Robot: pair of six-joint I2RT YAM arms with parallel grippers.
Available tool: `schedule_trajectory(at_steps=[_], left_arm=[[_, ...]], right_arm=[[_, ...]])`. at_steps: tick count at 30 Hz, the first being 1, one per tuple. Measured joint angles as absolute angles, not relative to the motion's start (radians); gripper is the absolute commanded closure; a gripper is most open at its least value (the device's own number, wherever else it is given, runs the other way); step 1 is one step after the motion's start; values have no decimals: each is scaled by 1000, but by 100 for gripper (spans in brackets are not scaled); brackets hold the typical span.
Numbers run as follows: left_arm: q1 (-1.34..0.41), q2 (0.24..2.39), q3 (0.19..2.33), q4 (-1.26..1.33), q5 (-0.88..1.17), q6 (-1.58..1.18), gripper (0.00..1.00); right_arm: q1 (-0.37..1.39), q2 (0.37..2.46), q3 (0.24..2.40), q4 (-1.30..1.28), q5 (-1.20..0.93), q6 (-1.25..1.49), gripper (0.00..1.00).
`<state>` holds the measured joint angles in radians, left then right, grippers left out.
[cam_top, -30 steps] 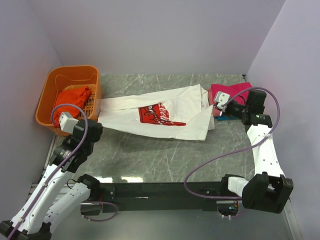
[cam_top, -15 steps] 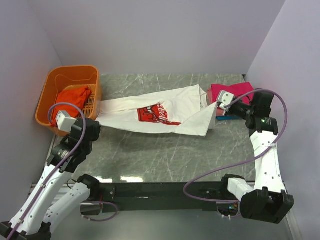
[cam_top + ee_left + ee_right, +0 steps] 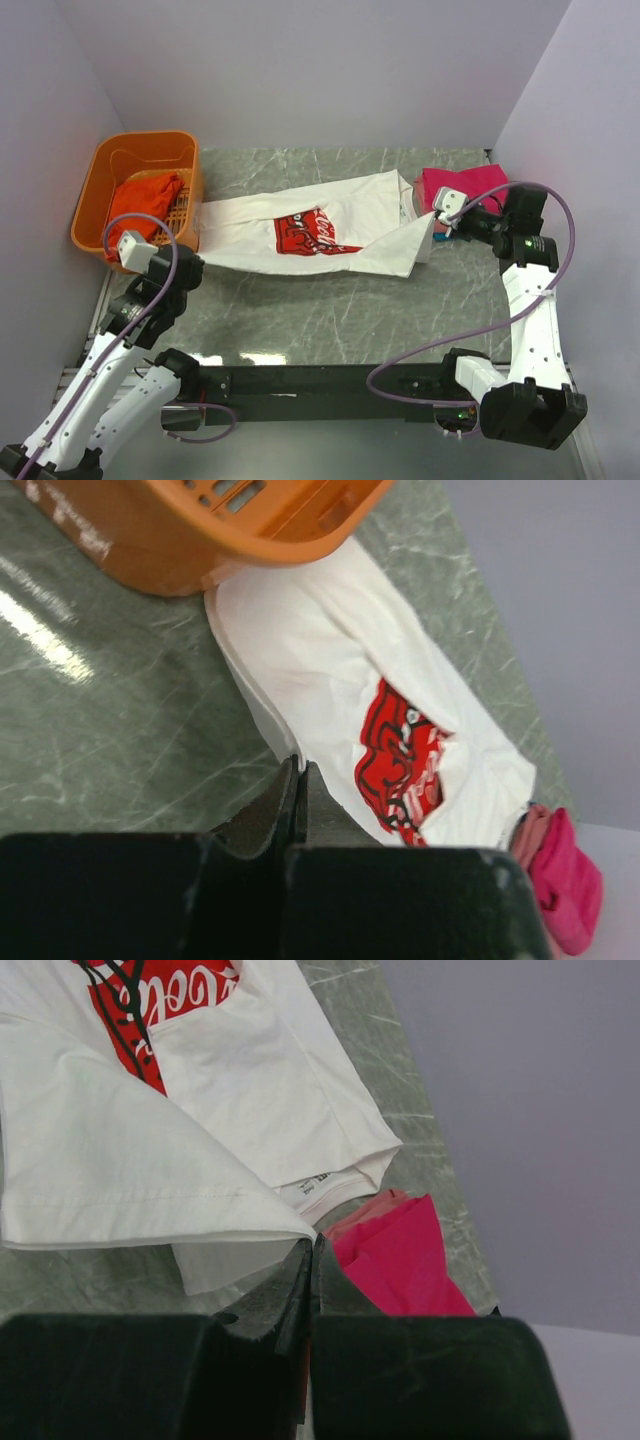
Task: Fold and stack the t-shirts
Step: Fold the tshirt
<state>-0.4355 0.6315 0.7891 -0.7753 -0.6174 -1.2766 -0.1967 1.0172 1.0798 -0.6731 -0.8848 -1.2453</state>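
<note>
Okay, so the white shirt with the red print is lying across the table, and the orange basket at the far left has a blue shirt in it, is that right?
Not quite. The orange basket holds an orange-red shirt, not a blue one, as the top external view shows. The white shirt with the red print does lie across the table.

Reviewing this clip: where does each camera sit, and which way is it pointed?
Top external: high behind the bases, looking down on the table; the right arm shows whole, the left arm is cut off at the elbow.
Left wrist: on the left arm, looking past the shut left hand along the white t-shirt, orange basket beside.
Right wrist: on the right arm, looking past the shut right hand over that shirt's collar end.
Shared: both wrist views show the red print and magenta t-shirt.
</note>
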Motion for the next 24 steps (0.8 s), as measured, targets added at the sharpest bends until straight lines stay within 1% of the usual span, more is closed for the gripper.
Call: schedule_trajectory(at_steps=[6, 15, 24], left_arm=[[-435, 629, 688, -790, -586, -1292, 100], [-435, 678, 595, -772, -563, -1318, 100], [-435, 805, 561, -720, -596, -1337, 100]], right_arm=[[-197, 1067, 1080, -672, -904, -1243, 100], [-189, 1181, 1087, -665, -918, -1242, 100], [-141, 1354, 1203, -640, -892, -1219, 100]])
